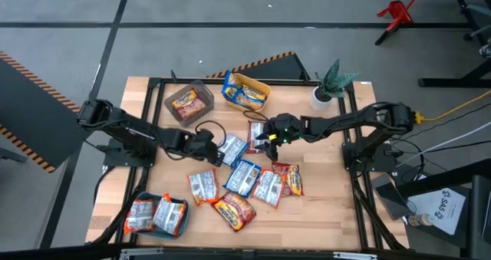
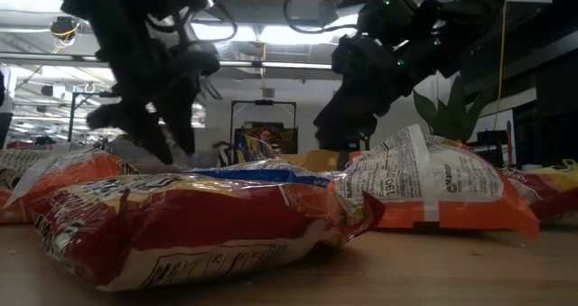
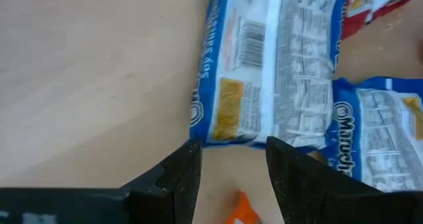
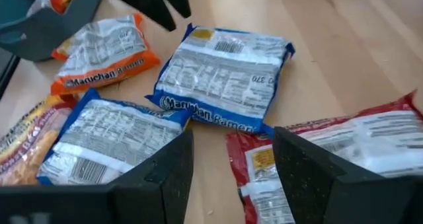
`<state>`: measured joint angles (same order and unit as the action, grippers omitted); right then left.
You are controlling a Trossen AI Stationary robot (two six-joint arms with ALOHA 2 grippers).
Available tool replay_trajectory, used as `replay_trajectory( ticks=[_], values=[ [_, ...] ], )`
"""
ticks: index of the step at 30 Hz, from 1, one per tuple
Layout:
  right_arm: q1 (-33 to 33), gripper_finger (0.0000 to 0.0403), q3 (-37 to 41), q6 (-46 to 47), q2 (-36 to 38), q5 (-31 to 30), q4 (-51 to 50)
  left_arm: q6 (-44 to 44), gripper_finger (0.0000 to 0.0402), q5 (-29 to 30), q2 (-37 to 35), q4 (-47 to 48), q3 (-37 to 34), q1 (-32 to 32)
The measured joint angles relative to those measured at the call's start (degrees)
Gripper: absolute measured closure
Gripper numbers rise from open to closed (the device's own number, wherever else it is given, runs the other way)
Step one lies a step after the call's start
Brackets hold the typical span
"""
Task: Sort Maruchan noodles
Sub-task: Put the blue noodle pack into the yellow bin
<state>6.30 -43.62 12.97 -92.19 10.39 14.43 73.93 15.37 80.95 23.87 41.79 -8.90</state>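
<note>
Several Maruchan noodles packets lie flat in the middle of the table: a blue one (image 1: 232, 147), a second blue one (image 1: 244, 176), two orange ones (image 1: 203, 187) and red ones (image 1: 290, 179). My left gripper (image 3: 232, 148) hovers open at the near short edge of the first blue packet (image 3: 264, 65), with nothing between its fingers. My right gripper (image 4: 231, 141) is open too, slanting down over a red packet (image 4: 330, 158) and facing the same blue packet (image 4: 221, 75). In the high view the two grippers (image 1: 219, 151) (image 1: 265, 137) stand on either side of that packet.
A grey bin (image 1: 175, 91) with a red packet and a yellow bin (image 1: 265, 86) with a blue-yellow packet stand at the far edge. A teal bin (image 1: 184, 223) with orange packets sits at the near left corner. A potted plant (image 1: 330, 87) stands far right.
</note>
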Motion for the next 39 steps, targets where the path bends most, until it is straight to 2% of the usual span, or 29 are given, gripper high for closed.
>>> replay_trajectory(
  ticks=[7, 11, 17, 24, 29, 33, 39],
  values=[
    [-1.8, 0.0212, 0.0, 0.0, -2.6, -2.6, 5.4, 3.6, 0.0239, 0.3, 0.0, -5.4, -5.2, -0.5],
    [-1.8, 0.0212, -0.5, 0.0, -4.4, -4.9, 5.3, 7.0, 0.0239, 0.0, 0.0, -5.7, -8.3, -0.6],
    [-1.8, 0.0212, -4.0, -2.8, -8.0, -4.8, 5.1, 9.1, 0.0239, 0.4, -0.2, -10.7, -11.5, -0.3],
    [-0.9, 0.0212, -7.6, -2.9, -11.9, -3.4, 2.6, 11.1, 0.0239, 0.1, -0.5, -11.7, -11.5, -0.3],
    [-0.1, 0.0212, -7.9, -2.8, -12.1, -2.2, 1.5, 11.3, 0.0241, -2.1, -5.5, -7.4, -8.6, -1.7],
    [-0.1, 0.0212, -7.9, -3.0, -12.1, -2.3, 3.4, 14.3, 0.0245, 3.3, -9.3, -2.7, -8.0, -3.3],
    [-0.2, 0.0212, -7.9, -3.0, -13.6, -1.9, 3.8, 13.4, 0.0246, 13.6, -9.1, -6.8, -7.9, -3.2]
  ],
)
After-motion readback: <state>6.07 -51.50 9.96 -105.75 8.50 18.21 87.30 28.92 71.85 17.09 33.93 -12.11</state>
